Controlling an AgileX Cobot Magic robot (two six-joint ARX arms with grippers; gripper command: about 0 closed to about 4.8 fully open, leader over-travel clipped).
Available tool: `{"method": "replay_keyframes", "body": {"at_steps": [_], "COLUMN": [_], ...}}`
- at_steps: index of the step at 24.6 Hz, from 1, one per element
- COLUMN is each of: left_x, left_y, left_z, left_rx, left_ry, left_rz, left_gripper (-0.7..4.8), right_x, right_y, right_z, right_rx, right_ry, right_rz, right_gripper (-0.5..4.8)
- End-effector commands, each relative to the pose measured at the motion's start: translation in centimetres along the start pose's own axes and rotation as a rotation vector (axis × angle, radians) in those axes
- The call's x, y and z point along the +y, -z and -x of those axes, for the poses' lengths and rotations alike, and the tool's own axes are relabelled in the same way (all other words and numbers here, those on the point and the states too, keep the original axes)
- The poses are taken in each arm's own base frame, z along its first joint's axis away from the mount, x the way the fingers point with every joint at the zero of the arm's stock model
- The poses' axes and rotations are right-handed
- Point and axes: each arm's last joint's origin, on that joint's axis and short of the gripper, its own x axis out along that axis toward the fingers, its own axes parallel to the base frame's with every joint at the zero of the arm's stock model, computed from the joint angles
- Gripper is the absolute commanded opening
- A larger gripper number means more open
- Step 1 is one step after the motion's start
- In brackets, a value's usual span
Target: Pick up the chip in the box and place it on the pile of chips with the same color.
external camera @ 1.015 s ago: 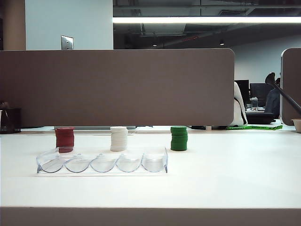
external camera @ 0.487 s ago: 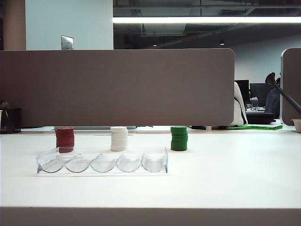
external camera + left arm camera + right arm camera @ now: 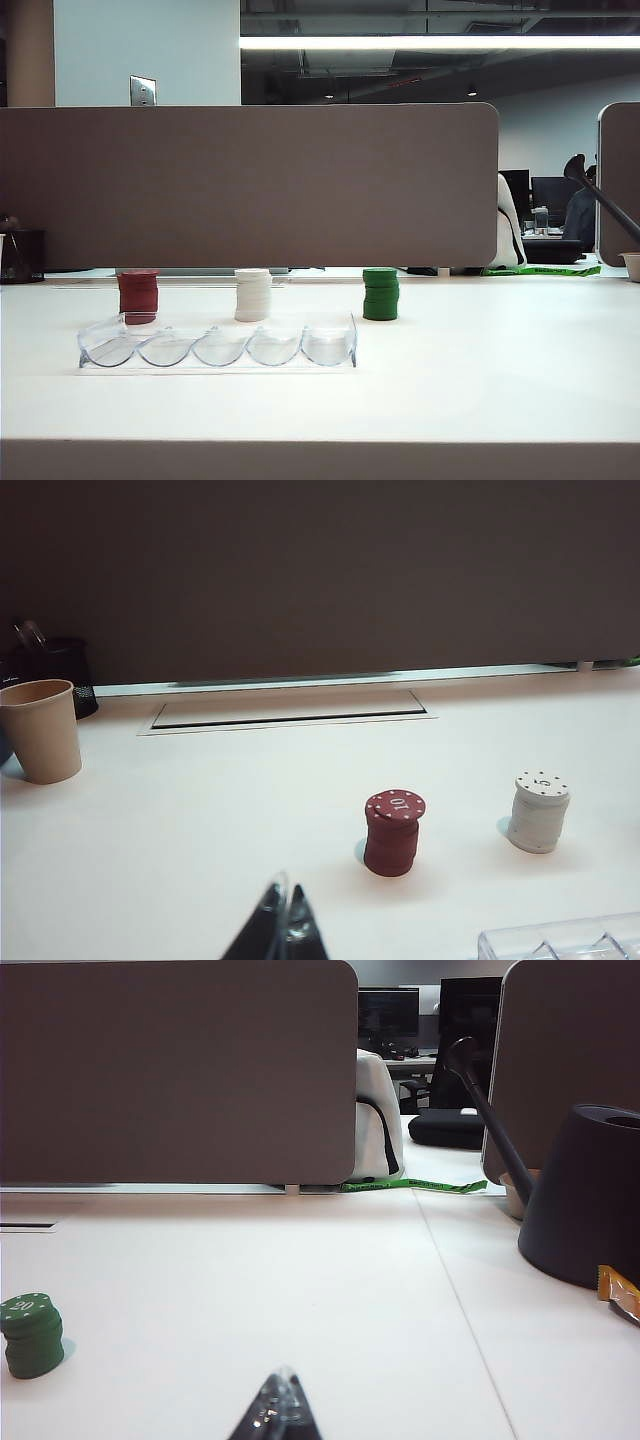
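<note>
Now: nothing is being held.
Left gripper (image 3: pixel 285 932): at the near side of the table, low and pointing across it, tips pressed together.
Right gripper (image 3: pixel 279 1412): near side too, tips look together, empty.
Box (image 3: pixel 218 348): near left part of the table, its long side running left to right.
Chip: I cannot see it in the box from any view.
Pile of chips (image 3: pixel 138 295): dark red, just behind the box's left end.
White stack (image 3: pixel 253 294): behind the box's middle.
Green stack (image 3: pixel 380 293): farther right, past the box's end.
Nearer arm: probably the left one, because its camera sees the box corner and red pile ahead.
</note>
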Motion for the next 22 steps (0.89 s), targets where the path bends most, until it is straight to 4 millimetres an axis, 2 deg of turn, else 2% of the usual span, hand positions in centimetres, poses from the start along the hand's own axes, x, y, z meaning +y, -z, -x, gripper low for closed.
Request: {"method": "replay_keyframes", "body": {"at_steps": [1,22], "left_x": [0.00,0.12], "left_y": [-0.21,-0.21], "left_z": [0.01,0.01], "left_rx": [-0.015,-0.014], "left_ry": [0.002,-0.039], "left_rz": [0.004,0.023], "left_gripper": [-0.06,-0.05], "right_x": [0.04,-0.03], "right_y": [-0.17,0.10], "right_z": [0.00,0.00], "right_rx": [-0.021,0.006], "right_ry": [-0.012,0.010], "right_rz": [-0.003,-0.027], "right_gripper": [-0.06,-0.06]}}
